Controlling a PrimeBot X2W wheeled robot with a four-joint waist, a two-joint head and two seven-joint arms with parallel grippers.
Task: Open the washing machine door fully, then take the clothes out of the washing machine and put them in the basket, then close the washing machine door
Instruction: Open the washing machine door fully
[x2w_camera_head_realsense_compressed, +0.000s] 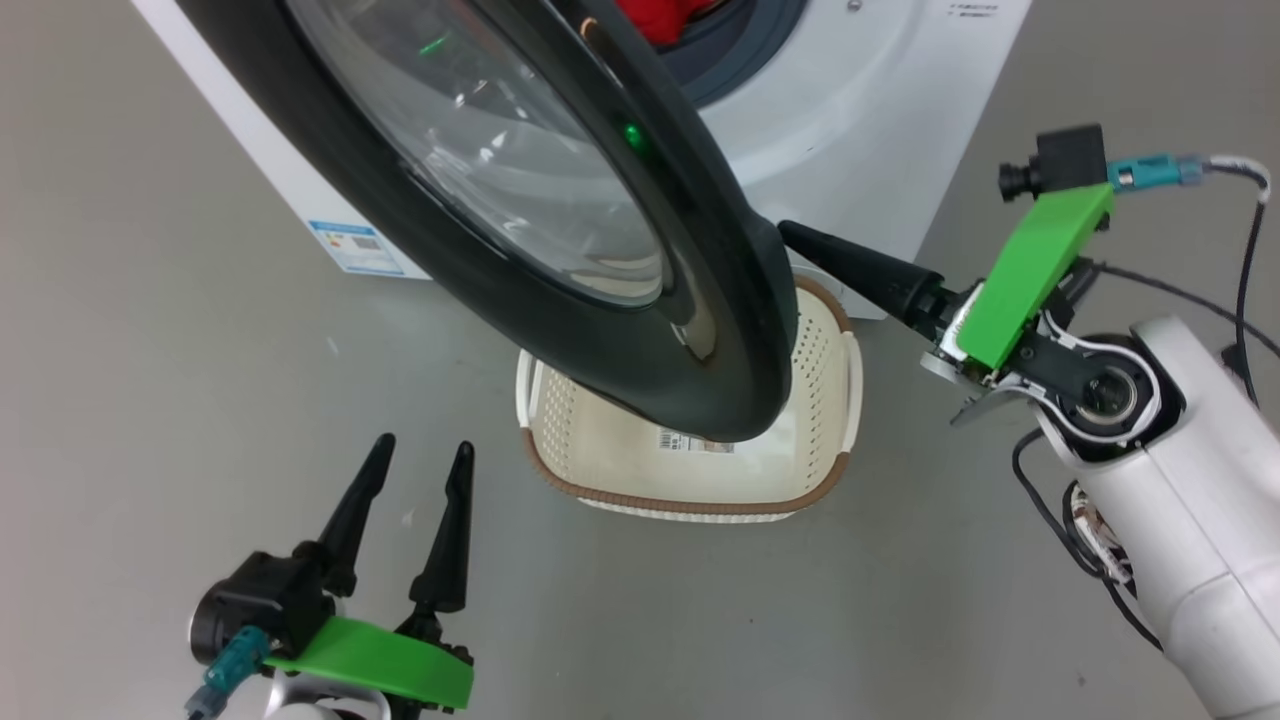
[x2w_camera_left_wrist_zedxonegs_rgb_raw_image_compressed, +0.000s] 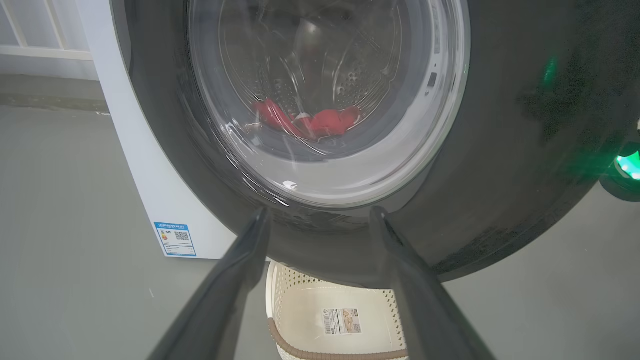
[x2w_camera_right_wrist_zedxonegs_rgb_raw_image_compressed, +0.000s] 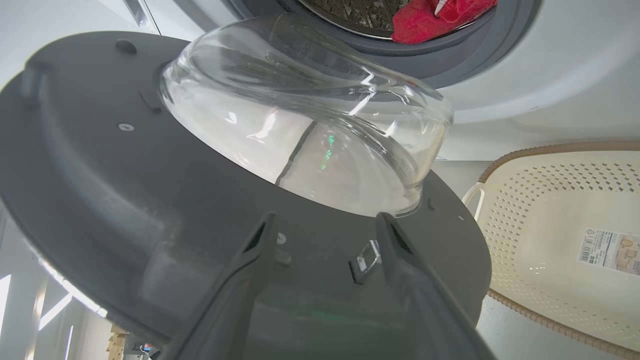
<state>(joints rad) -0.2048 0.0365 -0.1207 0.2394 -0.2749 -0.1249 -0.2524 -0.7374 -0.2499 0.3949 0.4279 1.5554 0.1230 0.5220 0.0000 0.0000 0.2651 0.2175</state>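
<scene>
The washing machine door (x2w_camera_head_realsense_compressed: 560, 200) stands partly open, its black rim hanging over the basket (x2w_camera_head_realsense_compressed: 700, 505). Red clothes (x2w_camera_head_realsense_compressed: 660, 18) lie in the drum of the white washing machine (x2w_camera_head_realsense_compressed: 850, 110); they also show through the door glass as clothes (x2w_camera_left_wrist_zedxonegs_rgb_raw_image_compressed: 320, 122) and above the glass bowl as clothes (x2w_camera_right_wrist_zedxonegs_rgb_raw_image_compressed: 430, 20). My right gripper (x2w_camera_right_wrist_zedxonegs_rgb_raw_image_compressed: 326, 217) is open, its fingertips against the door's grey inner face (x2w_camera_right_wrist_zedxonegs_rgb_raw_image_compressed: 125, 175) next to the latch. One right finger (x2w_camera_head_realsense_compressed: 850, 265) reaches behind the rim. My left gripper (x2w_camera_head_realsense_compressed: 422, 448) is open and holds nothing, low on the left, pointing at the door's outer face (x2w_camera_left_wrist_zedxonegs_rgb_raw_image_compressed: 500, 150). The basket (x2w_camera_left_wrist_zedxonegs_rgb_raw_image_compressed: 300, 305) holds no garment.
Grey floor (x2w_camera_head_realsense_compressed: 150, 400) spreads to the left and in front of the basket. A blue label (x2w_camera_head_realsense_compressed: 357, 247) marks the machine's lower left corner. Black cables (x2w_camera_head_realsense_compressed: 1245, 260) trail beside my right forearm (x2w_camera_head_realsense_compressed: 1200, 500). A white railing (x2w_camera_left_wrist_zedxonegs_rgb_raw_image_compressed: 45, 50) stands behind the machine.
</scene>
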